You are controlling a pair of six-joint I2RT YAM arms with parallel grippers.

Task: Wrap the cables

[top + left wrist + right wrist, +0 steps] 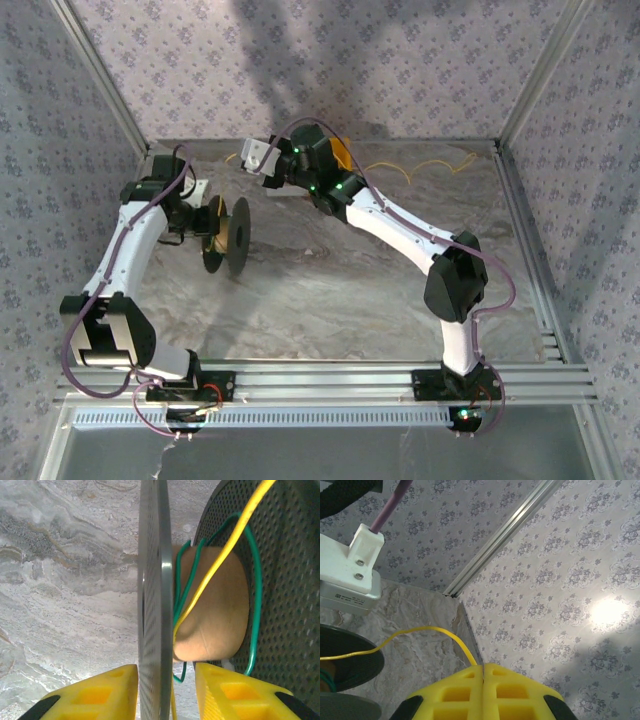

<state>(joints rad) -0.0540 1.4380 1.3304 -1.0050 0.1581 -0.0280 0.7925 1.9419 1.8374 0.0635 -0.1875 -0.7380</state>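
Right wrist view: right gripper [483, 667] pinches the yellow wire [420, 632]; left gripper [165, 666] straddles the spool [215, 605], grip unclear. Winding seems underway; next needs tension.

Thin yellow wire [218, 566], kinked, crosses brown spool core [220, 615] diagonally; loose end wavy.

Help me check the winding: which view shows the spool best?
Left wrist: the spool is close up, its core crossed by the yellow wire and a green wire. Top external shows it small, edge-on; right wrist catches parts of both flanges.
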